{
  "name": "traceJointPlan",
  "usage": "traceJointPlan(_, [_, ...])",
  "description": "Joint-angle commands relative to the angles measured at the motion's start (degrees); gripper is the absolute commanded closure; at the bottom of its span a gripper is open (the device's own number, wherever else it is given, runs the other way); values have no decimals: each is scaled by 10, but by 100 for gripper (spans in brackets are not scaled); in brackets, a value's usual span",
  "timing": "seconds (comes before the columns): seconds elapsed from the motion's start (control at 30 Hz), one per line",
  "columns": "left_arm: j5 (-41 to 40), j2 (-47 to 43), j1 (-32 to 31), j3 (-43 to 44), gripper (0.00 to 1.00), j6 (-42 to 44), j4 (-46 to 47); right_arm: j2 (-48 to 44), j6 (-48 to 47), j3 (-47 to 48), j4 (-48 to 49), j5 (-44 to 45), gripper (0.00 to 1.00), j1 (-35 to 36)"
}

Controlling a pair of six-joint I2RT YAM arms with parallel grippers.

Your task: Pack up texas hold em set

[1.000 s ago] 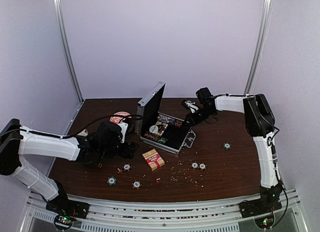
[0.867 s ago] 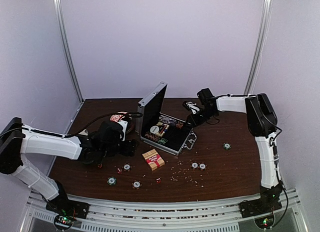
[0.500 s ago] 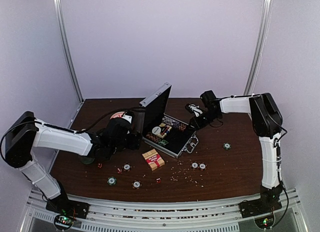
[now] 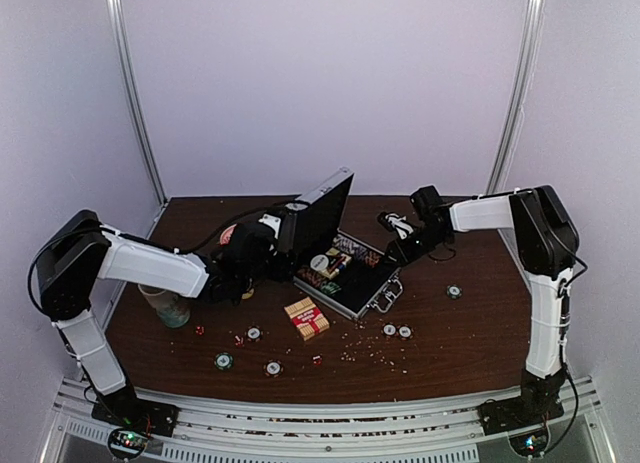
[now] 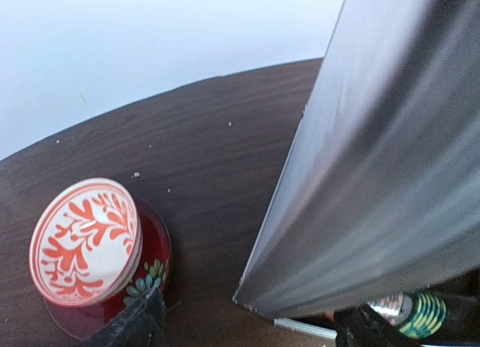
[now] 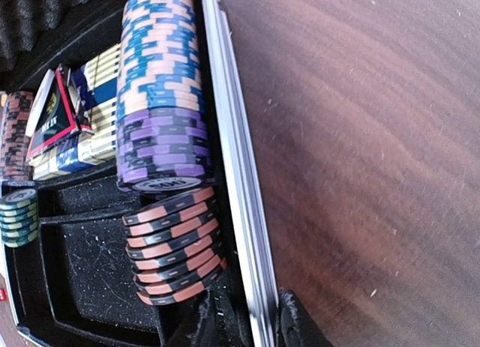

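Note:
The silver case (image 4: 352,283) stands open at the table's middle, its lid (image 4: 322,211) raised and leaning over the base. Stacked chips (image 6: 161,100) and card decks (image 6: 67,130) lie in its black inside. My left gripper (image 4: 268,249) is behind the lid, open, its fingers (image 5: 139,324) either side of the lid's lower corner (image 5: 247,291). My right gripper (image 4: 400,245) is partly open around the case's far-right rim (image 6: 240,189). The red-yellow card box (image 4: 306,318), loose chips (image 4: 253,333) and tiny red dice (image 4: 317,359) lie in front. Only an edge of the yellow disc shows, just under my left gripper.
A red-and-white bowl (image 5: 86,238) on a red saucer sits just left of the lid. A patterned paper cup (image 4: 170,305) stands at the left beside my left arm. More chips lie at the right (image 4: 453,292). Small crumbs are scattered in front of the case.
My left arm has swung right and back, behind the lid, uncovering the paper cup. The case has slid right with my right gripper, and the lid leans further over the base.

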Motion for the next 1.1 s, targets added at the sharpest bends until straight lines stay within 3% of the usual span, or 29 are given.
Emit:
traceJointPlan(0.0, [26, 36, 13, 54, 21, 65, 50, -18, -22, -43, -38, -6, 68, -6])
traceJointPlan(0.13, [46, 67, 24, 91, 21, 88, 52, -35, -28, -66, -31, -26, 58, -7])
traceJointPlan(0.47, [88, 145, 45, 210, 22, 131, 33, -37, -51, -82, -52, -70, 54, -10])
traceJointPlan(0.6, [101, 166, 46, 242, 22, 135, 27, -48, -61, -97, -66, -124, 40, -10])
traceJointPlan(0.7, [105, 177, 46, 256, 22, 136, 25, -57, -67, -101, -76, -153, 36, -9])
traceJointPlan(1.07, [100, 180, 49, 268, 22, 140, 19, -82, -60, -120, -75, -184, 36, -7])
